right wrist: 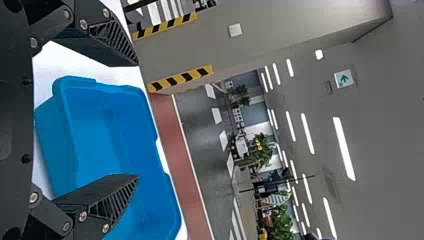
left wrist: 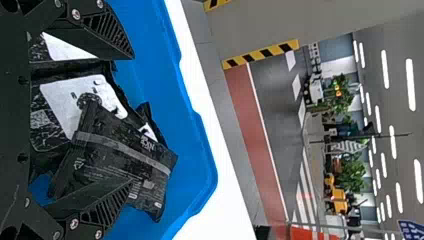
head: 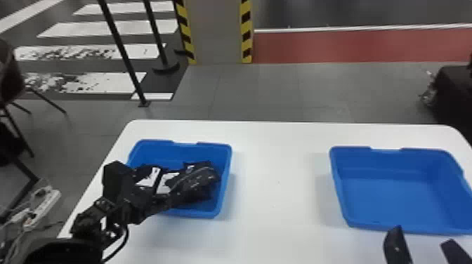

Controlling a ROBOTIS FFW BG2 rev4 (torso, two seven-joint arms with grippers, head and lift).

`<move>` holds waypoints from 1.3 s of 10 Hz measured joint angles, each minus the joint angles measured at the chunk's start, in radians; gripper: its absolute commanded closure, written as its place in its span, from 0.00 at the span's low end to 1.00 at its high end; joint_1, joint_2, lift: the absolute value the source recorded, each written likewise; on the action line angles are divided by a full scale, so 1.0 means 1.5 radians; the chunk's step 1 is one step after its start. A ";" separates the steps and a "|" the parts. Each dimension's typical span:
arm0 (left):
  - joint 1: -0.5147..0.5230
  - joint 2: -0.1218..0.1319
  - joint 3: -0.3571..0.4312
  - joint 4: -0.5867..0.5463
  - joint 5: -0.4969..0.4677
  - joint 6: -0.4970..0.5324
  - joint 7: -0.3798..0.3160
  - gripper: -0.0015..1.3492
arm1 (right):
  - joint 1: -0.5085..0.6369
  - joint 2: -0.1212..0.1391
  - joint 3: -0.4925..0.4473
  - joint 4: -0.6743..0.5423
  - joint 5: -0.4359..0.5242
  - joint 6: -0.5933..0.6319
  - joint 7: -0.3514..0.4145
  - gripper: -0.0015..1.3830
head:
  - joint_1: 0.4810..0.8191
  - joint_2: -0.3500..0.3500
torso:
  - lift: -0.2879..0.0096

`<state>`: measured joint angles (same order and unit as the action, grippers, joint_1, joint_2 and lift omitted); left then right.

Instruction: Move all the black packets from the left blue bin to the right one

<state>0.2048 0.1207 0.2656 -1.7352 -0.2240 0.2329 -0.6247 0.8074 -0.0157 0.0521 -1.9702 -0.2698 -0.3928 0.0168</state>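
Observation:
My left gripper (head: pixel 175 202) is low over the left blue bin (head: pixel 229 165), which holds several black packets (head: pixel 196 177), some with white labels. The left wrist view shows that left gripper (left wrist: pixel 132 117) open, its fingers apart around a black packet (left wrist: pixel 125 155) lying on others in the bin. Whether the fingers touch it, I cannot tell. My right gripper (head: pixel 425 242) is parked at the near edge of the right blue bin (head: pixel 393 196), which has no packets in its visible part. In the right wrist view the right gripper (right wrist: pixel 137 120) stands open with nothing between its fingers.
Both bins stand on a white table (head: pixel 281 182), with a wide gap of tabletop between them. Beyond the far edge are a striped pillar (head: pixel 217 31) and barrier posts (head: pixel 121 49). A power strip (head: pixel 42 209) lies off the table's left side.

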 measured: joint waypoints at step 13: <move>-0.136 0.009 -0.017 0.232 0.027 -0.036 -0.144 0.09 | -0.005 0.004 0.000 0.007 -0.002 0.000 0.005 0.17 | 0.63 0.58 | 0.60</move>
<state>0.0004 0.1340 0.2399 -1.3872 -0.1836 0.1793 -0.8402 0.8002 -0.0101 0.0521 -1.9597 -0.2732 -0.3928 0.0246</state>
